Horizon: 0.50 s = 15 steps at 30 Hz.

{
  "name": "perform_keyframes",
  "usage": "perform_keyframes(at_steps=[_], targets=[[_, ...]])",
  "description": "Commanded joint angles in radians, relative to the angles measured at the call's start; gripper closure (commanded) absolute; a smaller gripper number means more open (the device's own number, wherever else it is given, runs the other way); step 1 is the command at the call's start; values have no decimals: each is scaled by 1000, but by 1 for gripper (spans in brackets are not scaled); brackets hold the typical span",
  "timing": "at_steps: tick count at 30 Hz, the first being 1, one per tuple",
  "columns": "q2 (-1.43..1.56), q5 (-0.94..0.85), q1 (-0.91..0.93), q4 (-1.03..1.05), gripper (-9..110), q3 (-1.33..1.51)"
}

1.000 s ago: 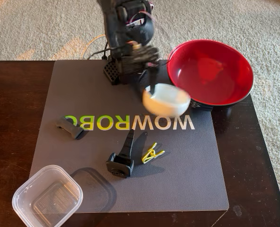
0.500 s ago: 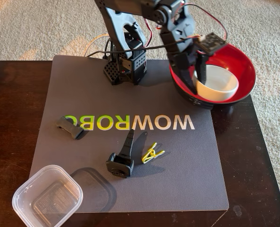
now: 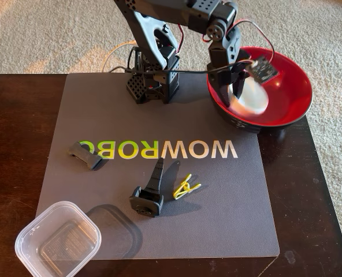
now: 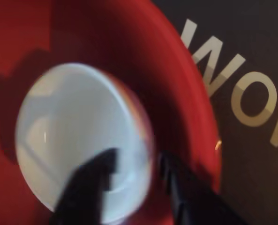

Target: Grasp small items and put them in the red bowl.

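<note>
The small cream-white bowl (image 3: 253, 97) lies blurred and tilted inside the red bowl (image 3: 289, 104) at the table's back right. My gripper (image 3: 238, 92) hangs just over it at the bowl's left side. In the wrist view the small bowl lies inside the red bowl (image 4: 186, 84), and my gripper (image 4: 134, 183) straddles its rim with a gap on both sides, so it looks open. On the mat lie the black pointed part (image 3: 149, 190), the yellow clip (image 3: 186, 187) and the flat black bar (image 3: 85, 156).
A grey mat (image 3: 229, 219) with WOWROBO lettering covers the dark table. An empty clear plastic container (image 3: 58, 239) sits at the front left corner. The arm's base (image 3: 151, 86) stands at the mat's back edge. Carpet surrounds the table.
The gripper carried the small bowl from above the mat to the right into the red bowl. The small bowl now sits lower and blurred, and the fingers have parted from it.
</note>
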Motion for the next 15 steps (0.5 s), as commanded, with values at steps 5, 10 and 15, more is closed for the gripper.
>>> perform_keyframes(at_steps=[5,10,15], targets=[[-129,-75,31,-89,79,-20],[-117,-253,118,-46,73,-270],[-301,-454,411,153,71,-752]])
